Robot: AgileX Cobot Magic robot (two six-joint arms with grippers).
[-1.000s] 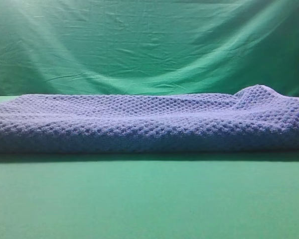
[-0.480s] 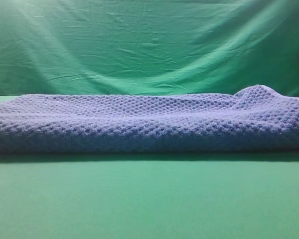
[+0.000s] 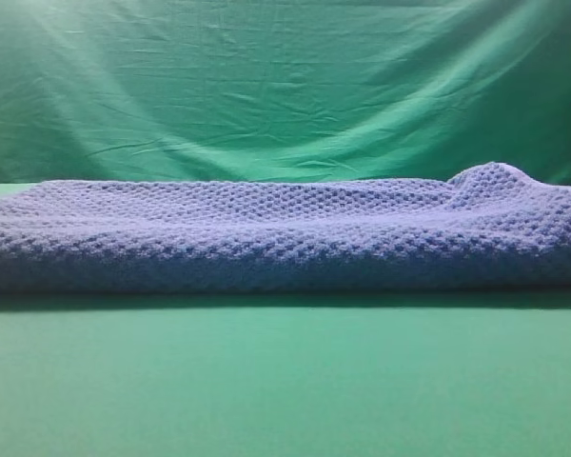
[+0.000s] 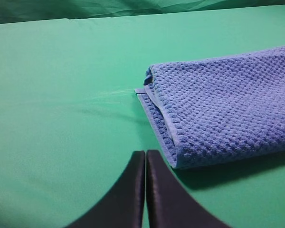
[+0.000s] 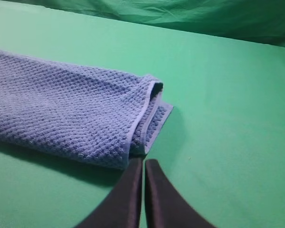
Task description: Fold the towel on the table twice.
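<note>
- Towel (image 3: 285, 233) lies folded on the table (image 3: 285, 381), a long blue-grey band across the whole width of the high view, fold edge toward camera.
- Small hump at its far right end (image 3: 495, 176); wrinkled green backdrop (image 3: 285, 86) behind.
- Neither arm shows in the high view.
- Left wrist view: left gripper (image 4: 146, 159) closed, dark fingers pressed together, holding nothing, tips above bare table (image 4: 61, 118).
- Towel (image 4: 223, 104) sits just right of the left gripper, not touching it; layered end with pale hem faces left, stacked layers visible.
- Right wrist view: right gripper (image 5: 143, 164) closed, fingers together, nothing between them.
- Towel's (image 5: 66, 114) right end is just beyond the right fingertips; the tips overlap its near corner in view, contact cannot tell.
- That end shows folded layers with a lighter hem, slightly curled open at the far corner.
- Table (image 5: 228, 118) to the right of the towel is plain green.
</note>
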